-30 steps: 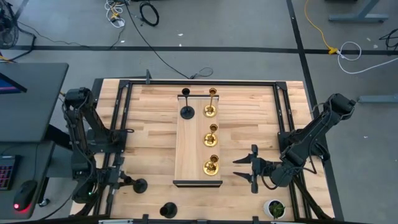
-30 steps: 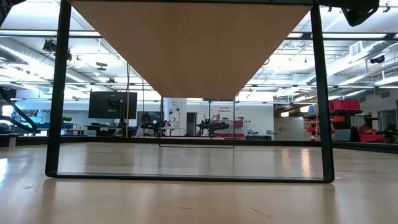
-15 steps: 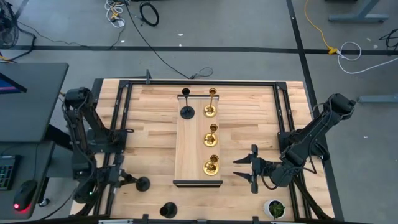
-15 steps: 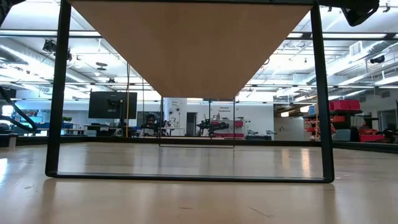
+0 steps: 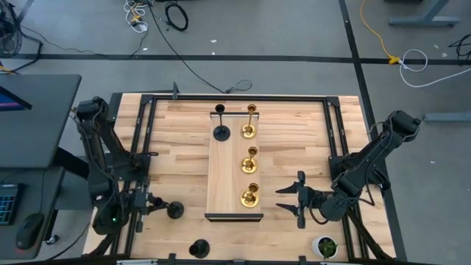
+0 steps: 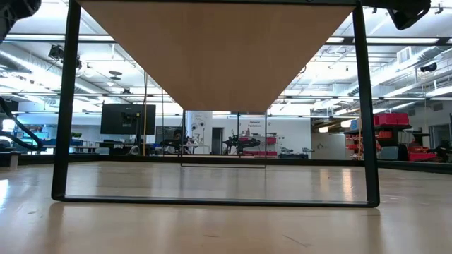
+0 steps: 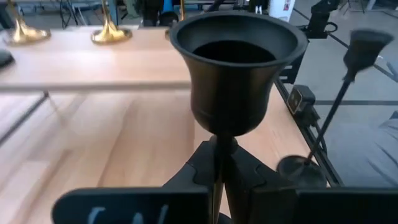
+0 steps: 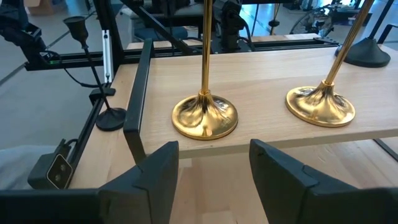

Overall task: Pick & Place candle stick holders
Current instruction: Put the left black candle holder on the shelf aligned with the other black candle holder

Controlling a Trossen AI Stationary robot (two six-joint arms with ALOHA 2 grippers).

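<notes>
My left gripper (image 5: 156,206) is shut on a black candlestick (image 5: 175,210) at the table's near left; its cup (image 7: 236,62) fills the left wrist view. A second black candlestick (image 5: 199,249) stands on its base by the near edge. On the raised wooden board (image 5: 221,177) stand one black candlestick (image 5: 221,132) and three gold ones (image 5: 249,131), (image 5: 250,163), (image 5: 250,197). My right gripper (image 5: 294,199) is open and empty, just right of the board, facing the nearest gold base (image 8: 205,118). My left gripper pinches the black candlestick's thin stem (image 7: 217,146) just below the cup, between its two fingers. The fingers come level from the table's left, across the stem. The candlestick stands upright, cup up. The fingers hide the lower stem; I cannot tell whether its base touches the table.
The board stands on a black metal frame (image 6: 67,106) with open room beneath it. A small green plant in a white pot (image 5: 324,246) sits at the near right corner. Black rails (image 5: 143,147) run along the table's sides.
My left gripper has gone up and toward the table's far edge and a little toward the right edge, carrying the black candlestick upright toward the board. The right arm has kept still.
</notes>
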